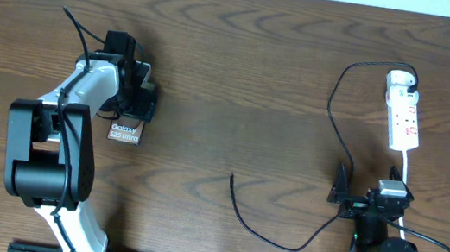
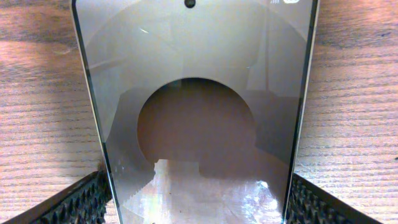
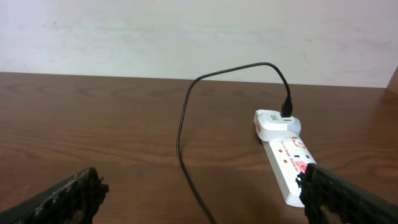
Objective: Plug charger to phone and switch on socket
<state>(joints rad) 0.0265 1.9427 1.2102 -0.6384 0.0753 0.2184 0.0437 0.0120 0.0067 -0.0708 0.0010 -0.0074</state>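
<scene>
The phone (image 1: 125, 133) lies flat at the table's left, its "Galaxy S25 Ultra" end poking out from under my left gripper (image 1: 139, 102). In the left wrist view the phone (image 2: 199, 93) fills the space between my pads (image 2: 81, 202), which stand open close beside its long edges, with a sliver of wood showing on the left. The charger (image 1: 331, 114) runs from the socket (image 1: 404, 119) in a loop to its free tip (image 1: 232, 177), which lies loose mid-table. My right gripper (image 1: 338, 193) hovers open and empty, with the charger (image 3: 183, 124) and the socket (image 3: 289, 162) ahead.
A white adapter (image 3: 273, 121) sits at the socket's far end with the charger plugged into it. The socket's white cord (image 1: 407, 180) trails toward the front edge past my right arm. A pale wall rises behind the table.
</scene>
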